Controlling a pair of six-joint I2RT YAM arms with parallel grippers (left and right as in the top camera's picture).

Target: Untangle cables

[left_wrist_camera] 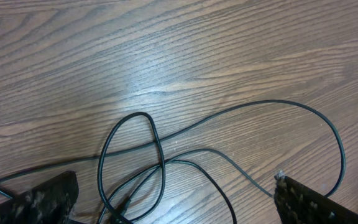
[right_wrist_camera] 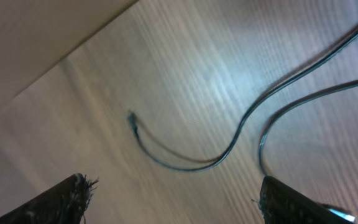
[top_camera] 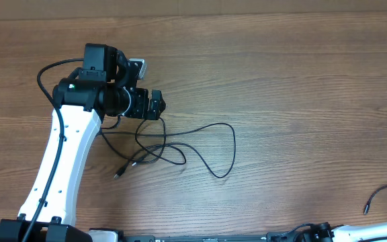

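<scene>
A tangle of thin black cables (top_camera: 158, 149) lies on the wooden table just below my left gripper (top_camera: 155, 104), with a wide loop (top_camera: 232, 138) reaching right and small plug ends (top_camera: 118, 175) at the lower left. In the left wrist view my left gripper (left_wrist_camera: 174, 186) is open and empty, and crossed loops of the cables (left_wrist_camera: 160, 160) lie between its fingers. A separate cable (top_camera: 368, 205) lies at the far right. In the right wrist view my right gripper (right_wrist_camera: 174, 190) is open and empty above that cable (right_wrist_camera: 229, 149), whose plug end (right_wrist_camera: 130, 117) lies free.
The left arm (top_camera: 66, 148) stretches from the lower left over the table. The right arm (top_camera: 381, 230) lies along the bottom edge. The table's edge (right_wrist_camera: 61, 59) shows in the right wrist view close to the cable end.
</scene>
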